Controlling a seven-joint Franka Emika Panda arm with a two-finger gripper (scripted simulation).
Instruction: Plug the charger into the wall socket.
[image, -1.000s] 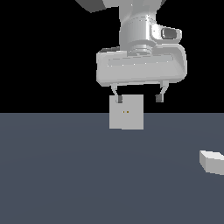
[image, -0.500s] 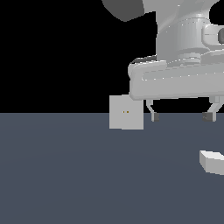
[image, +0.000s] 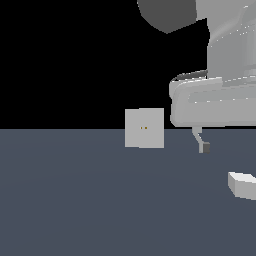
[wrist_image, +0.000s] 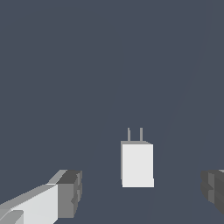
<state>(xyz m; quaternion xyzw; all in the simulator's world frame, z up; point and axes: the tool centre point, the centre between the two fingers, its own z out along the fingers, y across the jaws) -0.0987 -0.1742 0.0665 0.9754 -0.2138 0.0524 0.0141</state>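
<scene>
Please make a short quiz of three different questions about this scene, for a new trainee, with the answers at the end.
1. True or false: the charger is held between the fingers.
2. In the exterior view, on which side of the wall socket does the charger lie? A) its left B) its right C) directly in front
3. Fill in: the gripper is ____ (open or shut).

Key:
1. False. It lies on the floor, and the wrist view shows it free in the gap between the fingers.
2. B, near that view's right edge.
3. Open, with nothing held.
</scene>
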